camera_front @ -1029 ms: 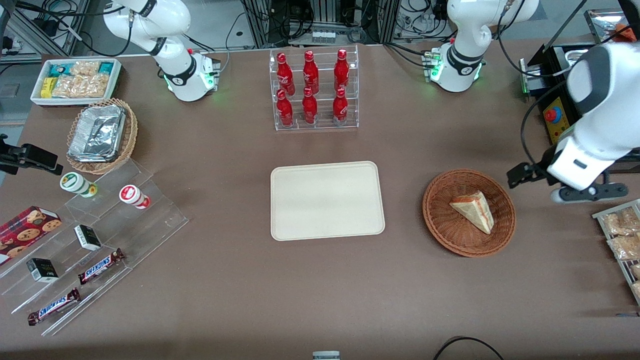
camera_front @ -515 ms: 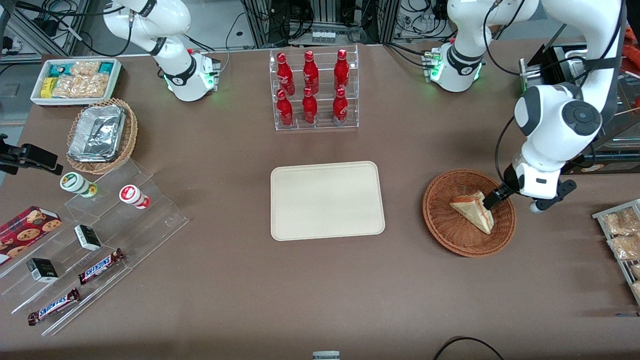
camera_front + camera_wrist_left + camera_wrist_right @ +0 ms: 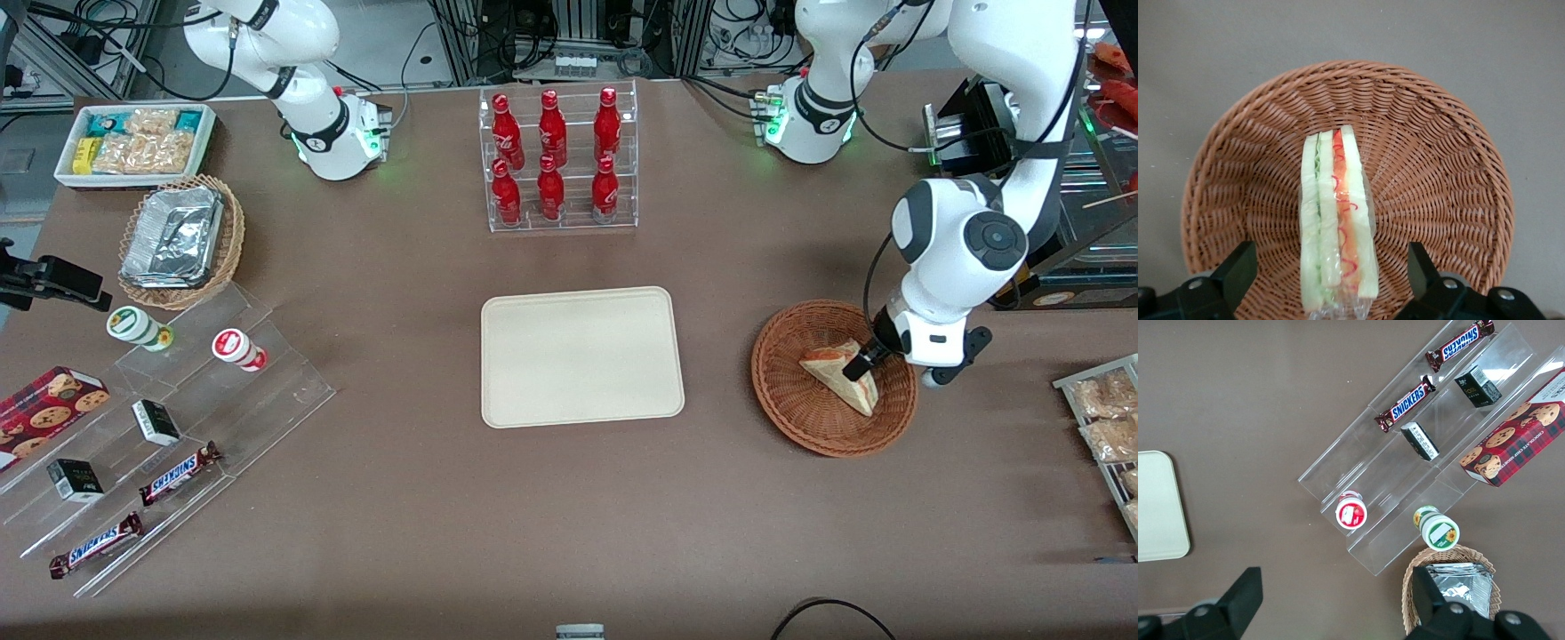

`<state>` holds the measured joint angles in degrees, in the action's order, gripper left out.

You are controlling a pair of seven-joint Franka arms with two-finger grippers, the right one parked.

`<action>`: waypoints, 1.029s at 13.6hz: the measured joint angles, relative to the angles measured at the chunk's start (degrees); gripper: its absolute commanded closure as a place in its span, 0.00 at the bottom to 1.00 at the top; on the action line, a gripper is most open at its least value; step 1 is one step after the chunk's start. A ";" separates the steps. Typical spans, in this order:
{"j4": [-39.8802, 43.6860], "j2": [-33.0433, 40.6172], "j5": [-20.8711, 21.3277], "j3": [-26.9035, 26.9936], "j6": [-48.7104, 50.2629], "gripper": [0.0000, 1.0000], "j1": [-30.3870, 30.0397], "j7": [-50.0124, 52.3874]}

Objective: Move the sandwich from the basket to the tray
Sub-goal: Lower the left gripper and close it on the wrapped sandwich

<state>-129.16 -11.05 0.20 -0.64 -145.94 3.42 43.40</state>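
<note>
Within the last few seconds the gripper (image 3: 1328, 267) has been brought from outside the basket (image 3: 782, 400) down over its rim, fingers (image 3: 1238, 270) spread either side of the sandwich (image 3: 1336, 220), which lies between them untouched; a grasp looks imminent, the tray (image 3: 582, 356) being well apart toward the parked arm.

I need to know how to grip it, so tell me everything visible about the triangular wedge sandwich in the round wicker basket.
The triangular wedge sandwich has pale cream bread slices with a green layer and a red-orange layer on its cut edge, and looks wrapped in clear film. It lies in the round reddish-brown wicker basket, resting on the weave, cut edge facing up toward the wrist camera. The left gripper is open over it, one black finger on each side, neither visibly touching it.
</note>
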 measured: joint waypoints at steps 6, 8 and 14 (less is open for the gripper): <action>-0.16 -5.57 0.00 -0.58 -4.59 1.00 0.08 1.39; -0.14 -6.35 0.00 -0.66 -5.12 1.00 0.31 1.77; 4.62 -3.46 1.11 -0.69 4.93 1.00 1.18 2.02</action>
<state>-124.54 -14.51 1.30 -1.34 -141.00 4.60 45.42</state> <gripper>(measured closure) 0.683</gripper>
